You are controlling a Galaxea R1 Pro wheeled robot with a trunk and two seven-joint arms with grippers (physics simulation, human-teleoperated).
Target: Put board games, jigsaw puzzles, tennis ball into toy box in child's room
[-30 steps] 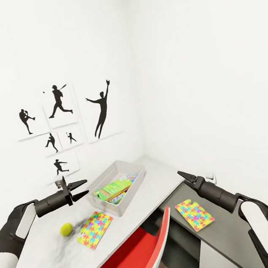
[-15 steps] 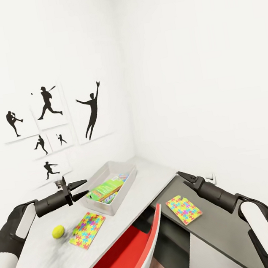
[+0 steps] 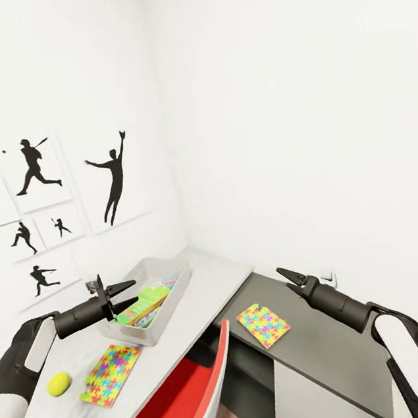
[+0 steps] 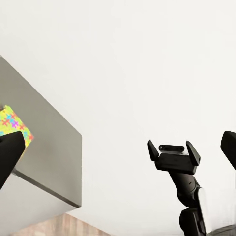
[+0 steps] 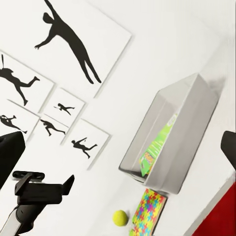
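Hovering level over table [image 3: 201, 296]: left tool [image 3: 123, 296]; right tool [image 3: 286, 276] open.

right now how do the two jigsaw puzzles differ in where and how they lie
The first puzzle lies on the white desk top, between the tennis ball and the toy box, close to the left gripper. The second puzzle lies on the lower dark grey side desk, nearer the right gripper, with nothing beside it. They are turned at different angles. Both lie flat, outside the box, and show the same multicoloured interlocking pattern.
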